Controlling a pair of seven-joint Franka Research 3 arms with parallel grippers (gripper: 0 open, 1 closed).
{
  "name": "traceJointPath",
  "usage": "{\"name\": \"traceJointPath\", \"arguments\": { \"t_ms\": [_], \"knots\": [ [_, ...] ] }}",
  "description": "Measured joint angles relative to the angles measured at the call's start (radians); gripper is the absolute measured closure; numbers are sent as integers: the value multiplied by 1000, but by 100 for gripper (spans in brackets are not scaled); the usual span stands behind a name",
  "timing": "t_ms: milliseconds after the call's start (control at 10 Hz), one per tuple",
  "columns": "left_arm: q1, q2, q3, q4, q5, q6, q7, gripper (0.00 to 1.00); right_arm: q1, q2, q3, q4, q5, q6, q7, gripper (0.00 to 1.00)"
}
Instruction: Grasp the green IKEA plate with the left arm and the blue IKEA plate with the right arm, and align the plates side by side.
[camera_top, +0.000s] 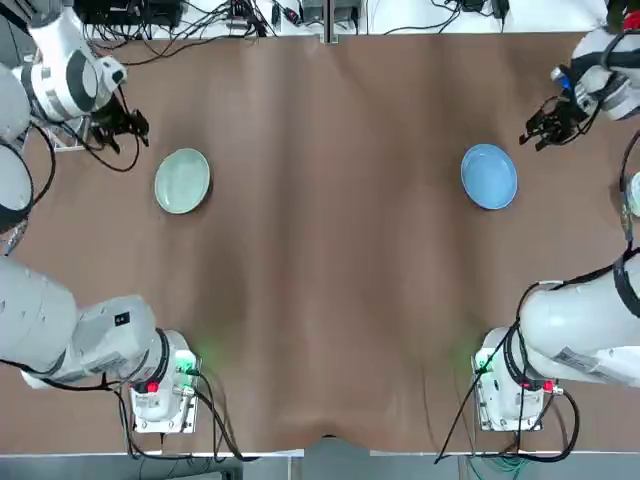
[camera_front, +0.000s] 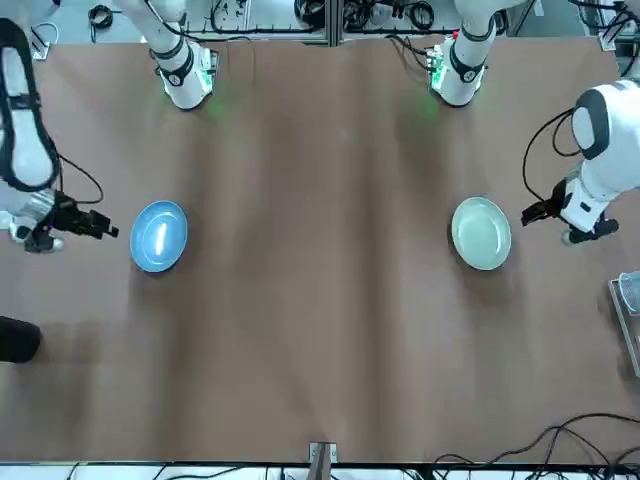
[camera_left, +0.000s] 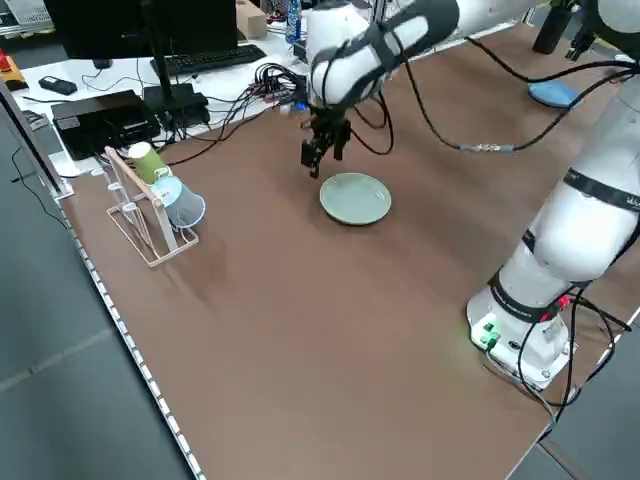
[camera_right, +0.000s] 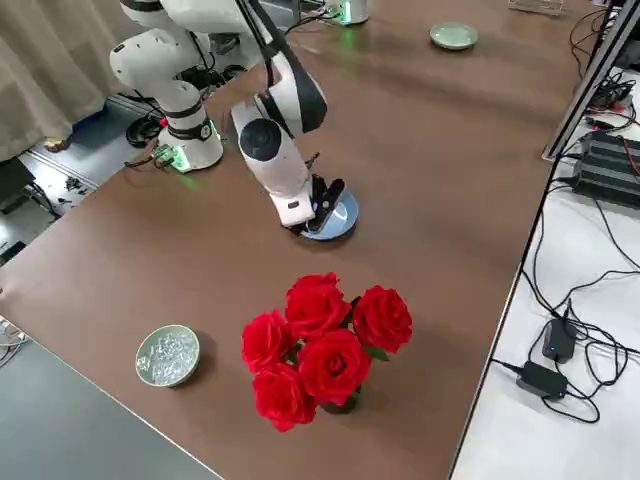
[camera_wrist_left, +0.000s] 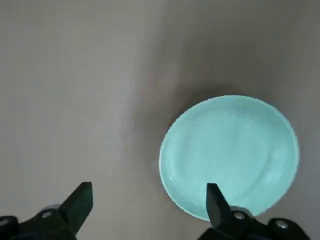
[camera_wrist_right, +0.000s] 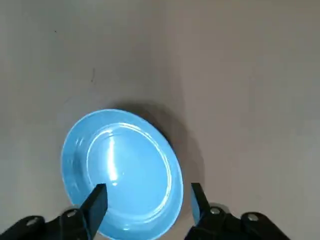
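The green IKEA plate lies flat, rim up, on the left half of the brown table; being round, it has no long axis. The blue IKEA plate lies likewise on the right half, well apart from it. The left gripper hovers just outside the green plate's outer far edge, fingers spread wide, holding nothing. The right gripper hangs beside the blue plate's outer far rim, fingers moderately parted and empty; in its wrist view they straddle the plate's near edge.
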Motion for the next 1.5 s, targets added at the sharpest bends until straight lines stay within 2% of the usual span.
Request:
{"name": "traceJointPath", "arguments": {
  "t_ms": [500,900,1200,1500],
  "knots": [
    [6,95,-6,-106,0,151,-2,0,8,98,-2,-11,0,61,-48,32],
    [5,179,-7,-131,0,262,-16,0,33,126,2,-31,0,85,-53,33],
    [2,189,-35,-135,0,280,-22,1,47,144,10,-32,14,87,-54,35],
    [1,224,-60,-139,0,306,-59,1,100,144,17,-33,30,87,-55,38]
  ]
}}
